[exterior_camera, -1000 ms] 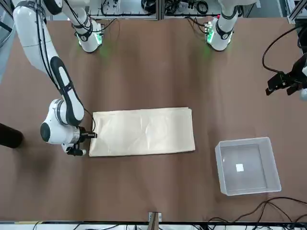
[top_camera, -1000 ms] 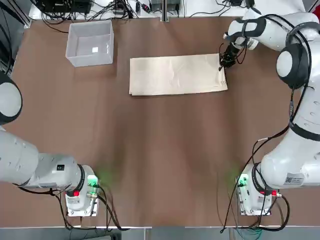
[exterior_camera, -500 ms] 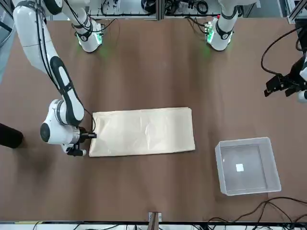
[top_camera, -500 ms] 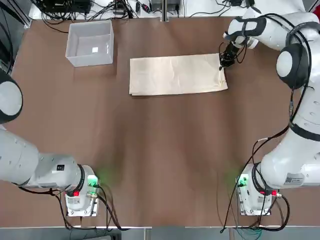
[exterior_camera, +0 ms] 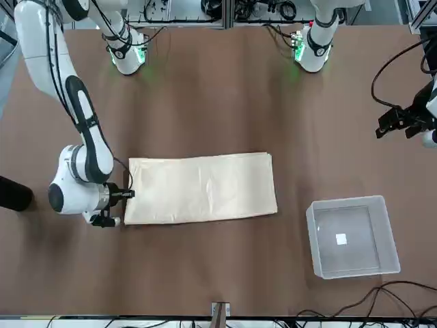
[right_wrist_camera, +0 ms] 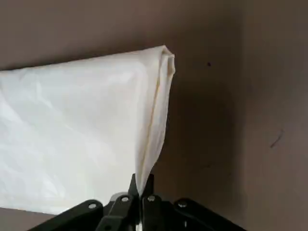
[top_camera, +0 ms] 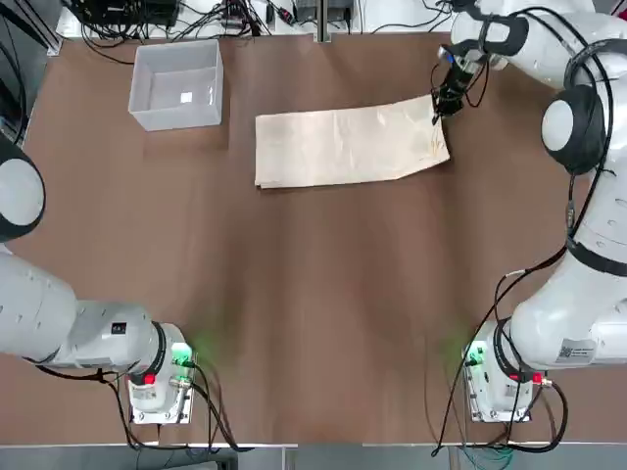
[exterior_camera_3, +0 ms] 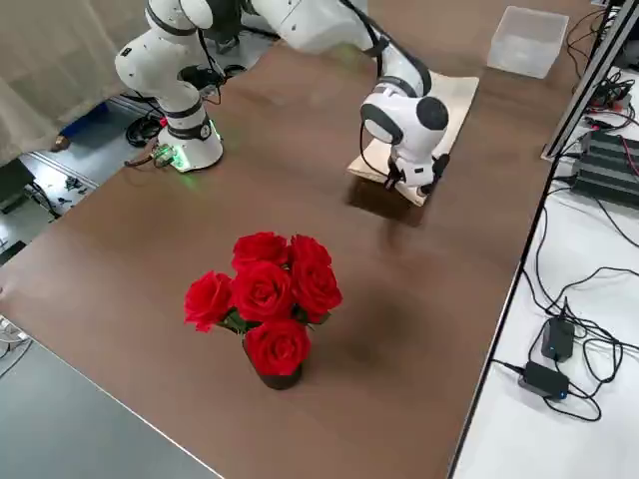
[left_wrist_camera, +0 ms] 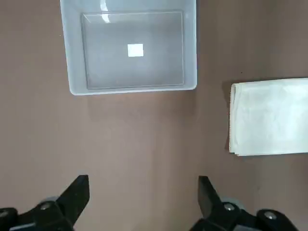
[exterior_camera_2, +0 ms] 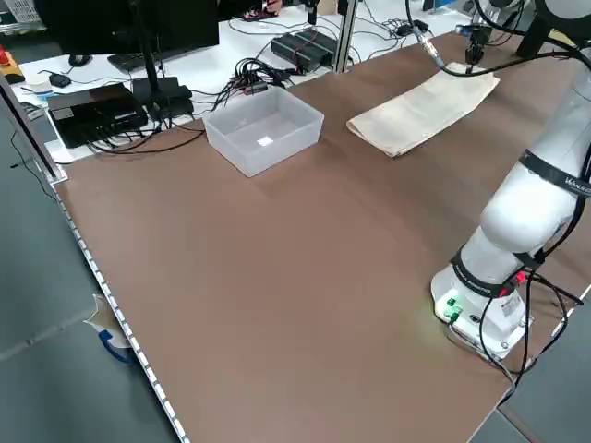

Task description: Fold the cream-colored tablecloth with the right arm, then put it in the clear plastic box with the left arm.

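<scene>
Clamped tight on the middle of a short edge of the cream-colored tablecloth (top_camera: 345,145), our right gripper (top_camera: 441,105) sits at about one o'clock on the table (top_camera: 313,294) in the overhead view. In the right wrist view our two fingers (right_wrist_camera: 141,188) meet with the cloth edge pinched between them, and the pinched end of the fabric (right_wrist_camera: 86,130) hangs up off the brown surface, with a shadow beneath it. From the right side camera the same end (exterior_camera_3: 419,135) tilts up under our gripper (exterior_camera_3: 411,182) while the rest of the cloth lies flat.

We see the tablecloth as a long folded rectangle lying across the far middle of the table, roughly at twelve o'clock from overhead, its layered edges showing at the end nearer the box. From the front camera our right gripper (exterior_camera: 110,208) holds the cloth (exterior_camera: 201,188) at its nine o'clock end.

At about eleven o'clock from overhead stands the clear plastic box (top_camera: 177,83), apart from the cloth, with a small white mark on its bottom. In the left wrist view the box (left_wrist_camera: 130,86) lies ahead of our left gripper (left_wrist_camera: 144,202), whose jaws stand wide apart with nothing between them, above bare table.

A bunch of red roses (exterior_camera_3: 265,299) stands at the near part of the right side view, well apart from the cloth.
</scene>
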